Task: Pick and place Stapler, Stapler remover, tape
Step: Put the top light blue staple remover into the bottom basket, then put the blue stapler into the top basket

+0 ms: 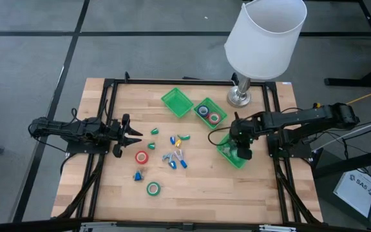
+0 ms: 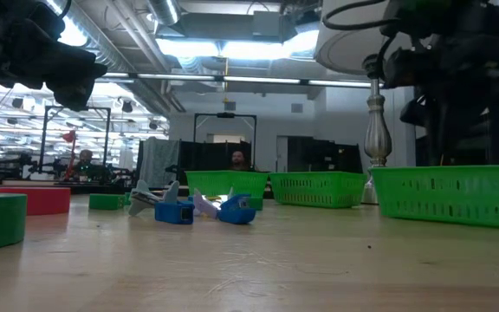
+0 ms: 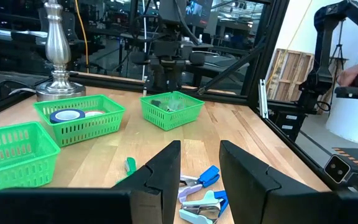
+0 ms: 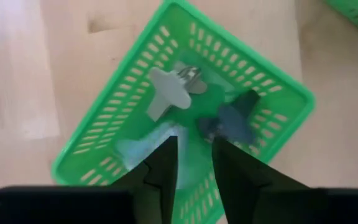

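My left gripper (image 1: 131, 134) hovers open near the table's left side, pointing at the loose items; its fingers (image 3: 166, 168) hold nothing. On the wood lie a red tape roll (image 1: 142, 156), a green tape roll (image 1: 153, 188), a small blue stapler (image 1: 138, 175) and a cluster of staple removers (image 1: 176, 158). My right gripper (image 1: 242, 147) points down over the right-hand green tray (image 1: 227, 153), open with a narrow gap (image 4: 195, 146) and empty. In that tray lie a whitish staple remover (image 4: 168, 94), a dark blue one (image 4: 236, 118) and a pale blue one (image 4: 138, 148).
Two more green trays sit toward the far edge: one (image 1: 177, 102) near the middle, and one (image 1: 210, 113) holding tape rolls. A lamp with a white shade (image 1: 266, 35) stands on its metal base (image 1: 239, 97) at the far right. A black frame (image 1: 108, 87) borders the table.
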Controlling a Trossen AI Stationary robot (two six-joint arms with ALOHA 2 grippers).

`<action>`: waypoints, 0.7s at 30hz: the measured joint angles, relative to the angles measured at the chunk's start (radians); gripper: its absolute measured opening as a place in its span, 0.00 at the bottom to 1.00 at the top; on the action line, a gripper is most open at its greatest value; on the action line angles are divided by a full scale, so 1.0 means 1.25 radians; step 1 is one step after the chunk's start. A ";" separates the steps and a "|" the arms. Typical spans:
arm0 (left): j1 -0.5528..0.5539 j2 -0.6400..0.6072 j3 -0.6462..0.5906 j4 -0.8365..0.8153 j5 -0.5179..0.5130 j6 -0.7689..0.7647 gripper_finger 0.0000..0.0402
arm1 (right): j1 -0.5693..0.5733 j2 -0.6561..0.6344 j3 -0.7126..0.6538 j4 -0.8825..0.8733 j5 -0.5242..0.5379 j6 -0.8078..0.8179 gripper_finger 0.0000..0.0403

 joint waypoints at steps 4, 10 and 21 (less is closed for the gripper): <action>0.000 0.000 0.000 0.000 0.000 0.000 0.27 | 0.000 0.000 0.000 0.000 0.012 0.003 0.30; 0.000 0.000 0.000 0.000 0.000 0.000 0.27 | 0.000 0.000 0.000 0.002 0.012 0.006 0.34; 0.000 0.000 0.000 0.000 0.000 0.000 0.27 | -0.001 0.001 0.026 0.054 0.012 0.004 0.34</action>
